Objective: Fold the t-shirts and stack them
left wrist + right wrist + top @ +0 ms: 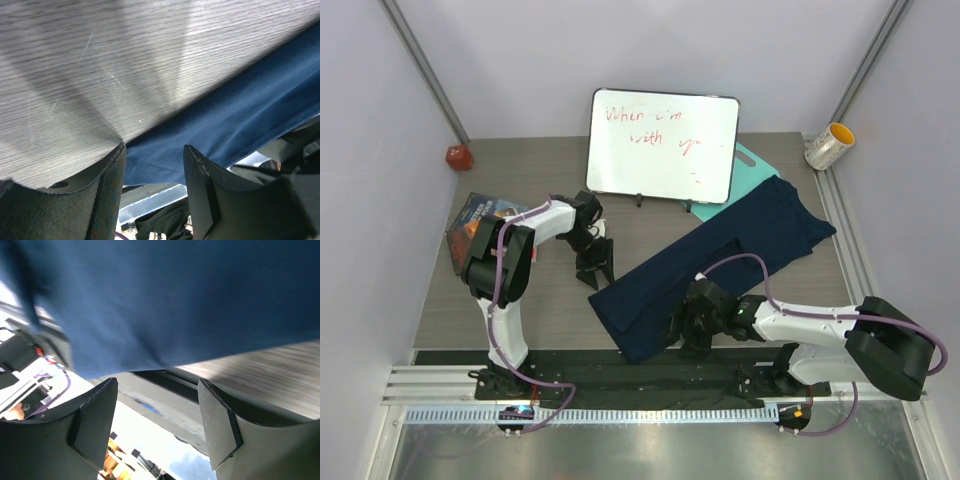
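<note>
One dark navy t-shirt (720,262) lies flat on the table, stretched diagonally from near centre to the far right. My left gripper (595,262) stands just left of its near-left end, fingers apart. In the left wrist view that gripper (155,150) is open and empty, with the shirt's hem (225,120) just beyond the fingertips. My right gripper (685,325) hovers at the shirt's near edge. In the right wrist view it (157,385) is open with nothing between the fingers, and blue fabric (165,300) fills the view above them.
A whiteboard (663,146) with red writing stands at the back, a teal board (752,163) behind its right corner. A red object (458,157) sits far left, a yellow-rimmed cup (830,146) far right, a printed box (478,222) by the left arm.
</note>
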Tool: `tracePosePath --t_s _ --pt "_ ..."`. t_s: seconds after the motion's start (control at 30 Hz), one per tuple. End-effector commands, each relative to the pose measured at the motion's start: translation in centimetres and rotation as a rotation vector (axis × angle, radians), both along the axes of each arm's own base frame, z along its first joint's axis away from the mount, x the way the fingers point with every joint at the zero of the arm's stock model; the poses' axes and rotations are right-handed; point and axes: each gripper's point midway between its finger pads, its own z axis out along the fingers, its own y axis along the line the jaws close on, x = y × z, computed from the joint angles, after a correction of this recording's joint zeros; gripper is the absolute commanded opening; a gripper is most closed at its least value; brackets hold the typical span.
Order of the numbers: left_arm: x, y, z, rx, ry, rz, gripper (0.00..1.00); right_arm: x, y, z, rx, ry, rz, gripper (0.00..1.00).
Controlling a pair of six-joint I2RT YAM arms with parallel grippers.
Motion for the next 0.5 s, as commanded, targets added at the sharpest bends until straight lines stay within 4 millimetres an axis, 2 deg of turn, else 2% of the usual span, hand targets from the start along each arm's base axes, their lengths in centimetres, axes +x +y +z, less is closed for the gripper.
tracePosePath --t_s 0.0,0.27,0.47 --pt "0.7 -0.2 0.7 -0.014 -0.042 -0.008 0.5 1.8 1.6 2.5 0.052 -0.09 -0.009 0.71" --pt "0.8 -0.4 0.5 -0.021 -0.03 -0.005 0.5 1.5 1.3 0.8 0.021 -0.061 -0.013 0.7" --pt "0.5 -0.3 0.1 -0.019 -0.02 -0.004 0.5 2.3 2.2 0.4 0.008 -0.075 0.01 0.7"
